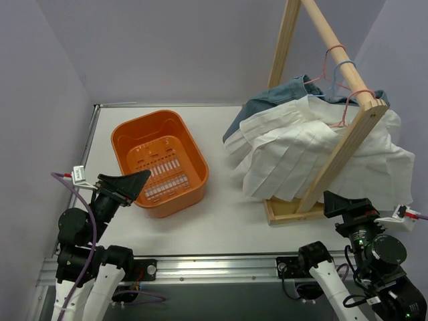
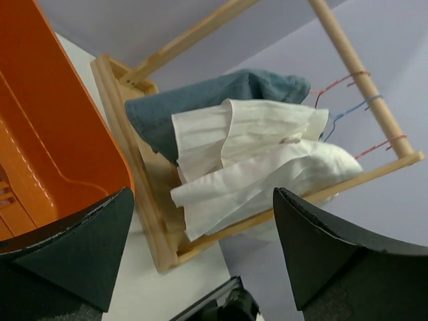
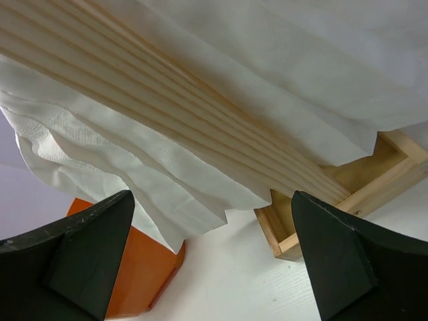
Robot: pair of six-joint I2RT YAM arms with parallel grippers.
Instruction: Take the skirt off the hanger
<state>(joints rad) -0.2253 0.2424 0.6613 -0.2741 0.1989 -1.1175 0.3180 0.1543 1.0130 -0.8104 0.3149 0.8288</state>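
A white pleated skirt (image 1: 287, 150) (image 1: 342, 100) hangs from a wire hanger on the wooden rack's rail (image 1: 334, 40). It sits between a denim garment (image 1: 281, 93) and a plain white garment (image 1: 384, 160). In the left wrist view the skirt (image 2: 247, 130) hangs far ahead. My left gripper (image 1: 130, 184) (image 2: 200, 200) is open and empty beside the orange basket. My right gripper (image 1: 349, 200) (image 3: 210, 197) is open and empty. It sits well above the table by the rack's near leg (image 3: 167, 100), close to the white fabric (image 3: 120, 154).
An orange plastic basket (image 1: 190, 150) (image 2: 40, 120) (image 3: 134, 274) stands left of the rack. The rack's wooden base frame (image 1: 284, 215) (image 3: 287, 234) lies on the white table. Pink and blue hangers (image 1: 338, 63) share the rail. Purple walls close in on three sides.
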